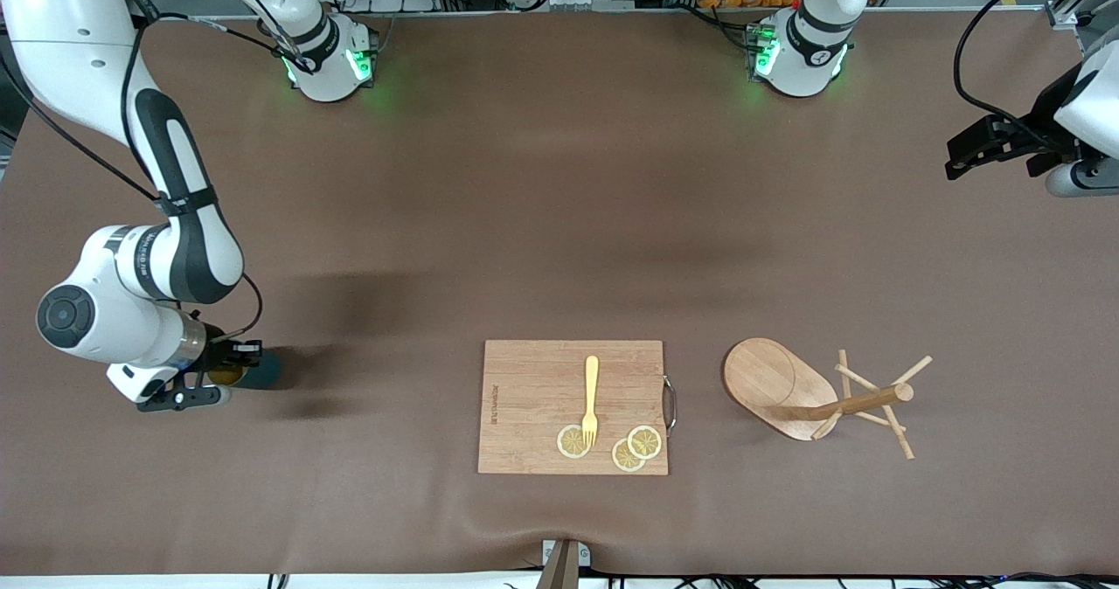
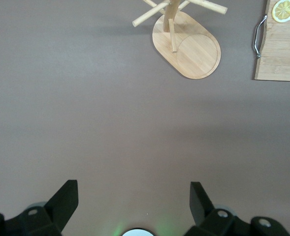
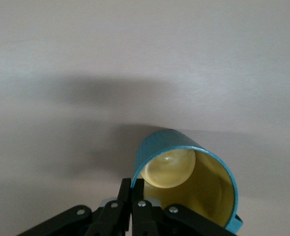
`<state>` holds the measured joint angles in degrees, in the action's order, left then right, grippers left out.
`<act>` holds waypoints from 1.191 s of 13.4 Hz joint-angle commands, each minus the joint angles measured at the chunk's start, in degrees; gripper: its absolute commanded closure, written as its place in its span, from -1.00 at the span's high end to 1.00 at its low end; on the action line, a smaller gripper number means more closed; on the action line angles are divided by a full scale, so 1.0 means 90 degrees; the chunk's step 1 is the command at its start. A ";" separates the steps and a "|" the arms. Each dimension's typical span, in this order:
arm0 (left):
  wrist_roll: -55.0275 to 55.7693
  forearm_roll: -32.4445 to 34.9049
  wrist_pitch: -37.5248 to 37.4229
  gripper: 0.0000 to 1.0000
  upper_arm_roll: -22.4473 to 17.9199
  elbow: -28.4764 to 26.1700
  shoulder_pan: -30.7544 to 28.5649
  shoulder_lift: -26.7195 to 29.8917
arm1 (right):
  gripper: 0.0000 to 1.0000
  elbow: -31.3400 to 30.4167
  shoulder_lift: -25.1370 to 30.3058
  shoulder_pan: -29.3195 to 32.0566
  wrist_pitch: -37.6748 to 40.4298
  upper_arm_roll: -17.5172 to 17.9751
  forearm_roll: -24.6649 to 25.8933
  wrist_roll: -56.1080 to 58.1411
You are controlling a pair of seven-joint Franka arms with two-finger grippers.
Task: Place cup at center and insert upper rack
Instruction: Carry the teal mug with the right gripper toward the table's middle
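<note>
From the front view we see the right gripper (image 1: 197,388) low at the right arm's end of the table, its fingers pinched together on the rim of the cup (image 1: 253,370), a dark teal mug that peeks out just beside the wrist. At the middle of the table, near the front camera, lies a wooden cutting board (image 1: 533,379) carrying a yellow fork (image 1: 591,399) and lemon slices (image 1: 634,447). Beside it, toward the left arm's end, the upper rack (image 1: 813,397) stands upright, its oval base flat and its pegs splayed above the brown table (image 1: 559,204). The left gripper (image 1: 997,143) waits raised over the table's edge. In the left wrist view its fingers (image 2: 66,201) stand wide apart with nothing between them, and the standing rack and the board's metal handle (image 2: 257,35) show well apart from it. In the right wrist view the fingers (image 3: 135,196) clamp one wall of the cup, whose tan inside faces the camera. We judge the thin one-wall hold to be the risk: the mug could swivel or slip while carried toward the centre, and the board already fills that spot. The rack, standing upright, may tip when bumped.
</note>
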<state>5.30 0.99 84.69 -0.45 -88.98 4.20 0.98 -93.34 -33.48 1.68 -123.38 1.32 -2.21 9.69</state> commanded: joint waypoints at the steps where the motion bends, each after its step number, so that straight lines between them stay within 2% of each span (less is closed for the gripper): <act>1: -0.0101 0.0104 -0.0064 1.00 0.0021 0.0052 -0.0027 -0.0002 | -1.00 0.0088 0.0476 -0.0634 0.0495 0.0000 -0.0145 -0.0002; 6: -0.0111 0.0124 -0.0055 1.00 0.0002 0.0052 -0.0037 -0.0002 | -1.00 0.0078 0.0809 -0.1825 0.0904 0.0000 -0.0145 -0.1238; 10: -0.0111 0.0124 0.0014 1.00 0.0002 0.0062 -0.0047 -0.0031 | -1.00 0.0079 0.0868 -0.3191 0.1023 0.0010 -0.0164 -0.2841; 16: -0.0120 0.0134 0.0024 1.00 0.0002 0.0023 -0.0144 -0.0070 | -1.00 0.0078 0.0771 -0.5125 0.0935 0.0010 -0.0174 -0.3916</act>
<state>5.30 0.99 84.81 -0.69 -89.05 3.64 0.60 -92.02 -27.03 -39.90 -114.82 2.27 -3.04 -22.67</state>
